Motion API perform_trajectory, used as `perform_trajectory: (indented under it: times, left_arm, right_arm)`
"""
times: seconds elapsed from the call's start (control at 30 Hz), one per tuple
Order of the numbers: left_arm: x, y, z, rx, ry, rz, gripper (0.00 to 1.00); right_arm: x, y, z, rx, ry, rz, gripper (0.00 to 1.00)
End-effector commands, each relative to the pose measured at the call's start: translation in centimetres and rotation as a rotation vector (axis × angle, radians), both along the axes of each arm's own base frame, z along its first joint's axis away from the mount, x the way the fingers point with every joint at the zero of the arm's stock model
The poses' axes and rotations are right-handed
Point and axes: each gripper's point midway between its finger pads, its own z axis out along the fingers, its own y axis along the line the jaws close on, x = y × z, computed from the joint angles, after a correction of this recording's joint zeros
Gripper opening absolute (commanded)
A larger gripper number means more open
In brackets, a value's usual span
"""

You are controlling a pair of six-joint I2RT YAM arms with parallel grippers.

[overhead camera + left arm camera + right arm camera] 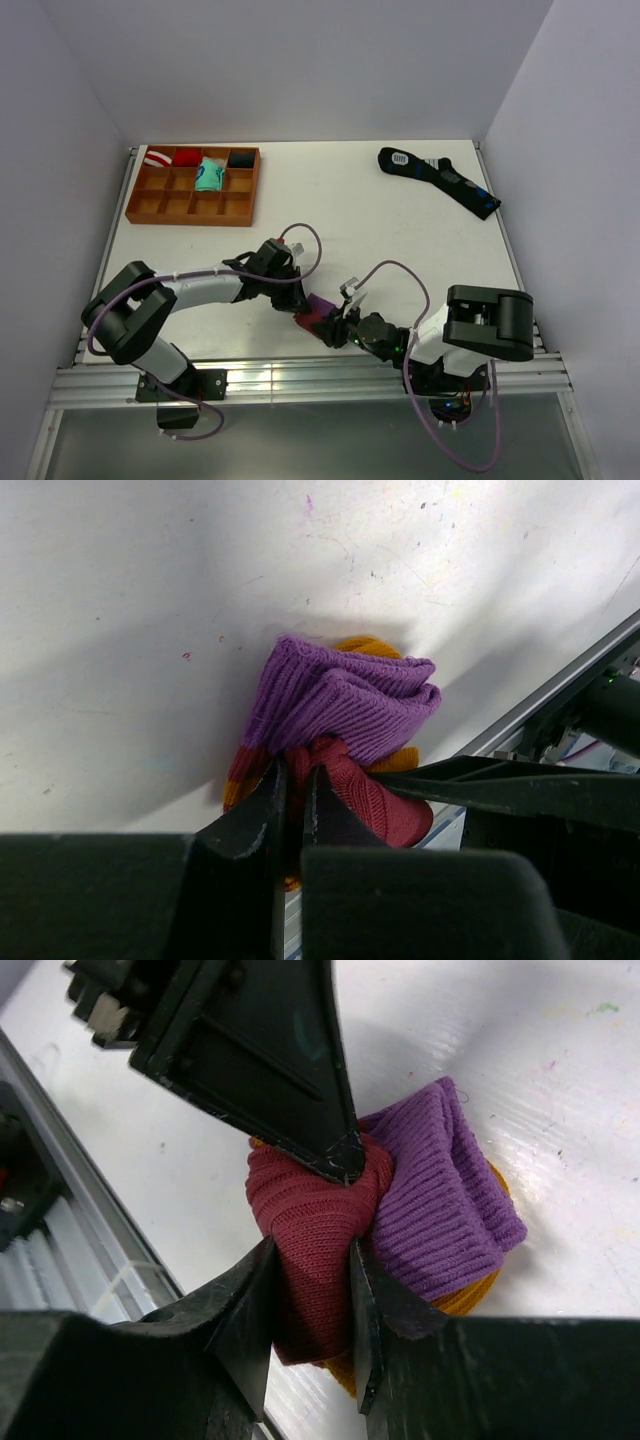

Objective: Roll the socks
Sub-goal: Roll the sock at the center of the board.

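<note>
The socks (318, 313) are bunched into a tight bundle near the table's front edge: maroon knit, orange patches, purple cuff on top. In the left wrist view the bundle (340, 705) sits just ahead of my left gripper (293, 780), whose jaws are pinched on a thin fold of maroon fabric. In the right wrist view my right gripper (310, 1260) is shut on the maroon part of the bundle (310, 1225), with the purple cuff (440, 1205) to its right. The left gripper's finger (290, 1090) presses into the bundle from above. Both grippers (300, 300) (340, 318) meet at the bundle.
A wooden compartment tray (195, 185) at the back left holds small rolled bundles. A long black sock with blue marks (440, 180) lies at the back right. The metal rail of the table's front edge (300, 375) runs right beside the bundle.
</note>
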Motion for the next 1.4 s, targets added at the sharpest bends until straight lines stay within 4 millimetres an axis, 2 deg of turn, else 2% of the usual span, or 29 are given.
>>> perform_trajectory:
  times: [0.0, 0.13, 0.37, 0.6, 0.73, 0.97, 1.07, 1.1, 1.17, 1.3, 1.37]
  left_arm:
    - [-1.7, 2.5, -2.3, 0.108, 0.053, 0.041, 0.00]
    - [-1.4, 2.8, -1.8, 0.091, 0.035, 0.108, 0.01]
    - [-0.8, 4.0, -1.1, 0.091, 0.001, 0.224, 0.00]
    - [0.3, 4.9, 0.4, 0.031, -0.062, 0.374, 0.01]
    - [0.8, 5.6, 0.5, 0.028, -0.085, 0.442, 0.01]
    - [1.0, 5.7, 0.3, 0.000, -0.081, 0.494, 0.03]
    - [1.7, 6.1, 0.4, 0.008, -0.114, 0.524, 0.11]
    - [1.9, 6.2, 0.5, 0.004, -0.123, 0.532, 0.18]
    - [2.1, 6.4, 0.7, -0.002, -0.148, 0.540, 0.22]
    - [2.9, 6.9, 1.7, -0.013, -0.214, 0.557, 0.38]
    - [3.0, 7.1, 1.8, -0.018, -0.241, 0.557, 0.42]
  right_arm:
    - [-0.8, -2.8, -4.5, -0.101, 0.144, -0.027, 0.29]
    - [-0.6, -3.6, -5.9, -0.123, 0.237, -0.044, 0.28]
    - [-0.1, -3.6, -6.7, -0.133, 0.334, -0.057, 0.27]
    - [0.3, -4.1, -7.7, -0.146, 0.452, -0.033, 0.25]
    - [-0.3, -3.7, -8.1, -0.166, 0.520, 0.006, 0.25]
    - [-0.9, -3.7, -8.9, -0.167, 0.651, 0.041, 0.24]
    - [-1.5, -3.7, -9.3, -0.177, 0.697, 0.057, 0.24]
    - [-1.6, -3.7, -9.3, -0.169, 0.712, 0.060, 0.24]
    - [-1.8, -3.6, -9.2, -0.156, 0.741, 0.068, 0.23]
    - [-2.1, -3.9, -9.4, -0.150, 0.788, 0.071, 0.23]
    - [-2.2, -3.8, -9.5, -0.143, 0.811, 0.074, 0.23]
